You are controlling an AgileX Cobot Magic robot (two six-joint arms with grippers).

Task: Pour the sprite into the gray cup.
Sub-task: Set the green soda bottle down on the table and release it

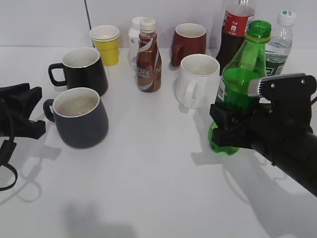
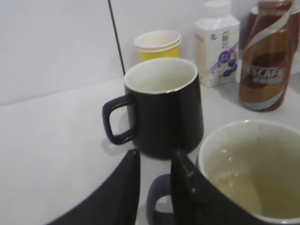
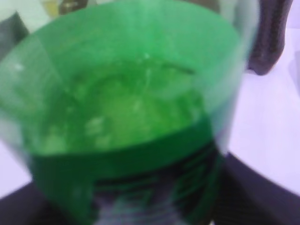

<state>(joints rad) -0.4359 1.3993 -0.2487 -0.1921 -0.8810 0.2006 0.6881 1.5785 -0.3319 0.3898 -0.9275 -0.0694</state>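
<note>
The sprite (image 1: 238, 82), a green open bottle, stands upright at the right, its base on the table. My right gripper (image 1: 231, 125) is shut on its lower body; the right wrist view is filled by the bottle (image 3: 126, 108). The gray cup (image 1: 80, 117) stands at the left with its handle pointing left, and is empty with an off-white inside (image 2: 248, 173). My left gripper (image 1: 40, 111) is open at that handle. In the left wrist view the handle (image 2: 157, 201) shows in the narrow gap between the fingers (image 2: 154, 159); I cannot tell whether they touch.
A black mug (image 1: 84, 69) stands right behind the gray cup. Further back are a yellow paper cup (image 1: 105, 44), a white bottle (image 1: 133, 37), a brown coffee bottle (image 1: 148, 57), a dark red mug (image 1: 189, 42), a white mug (image 1: 199, 79), a cola bottle (image 1: 235, 34) and a water bottle (image 1: 280, 42).
</note>
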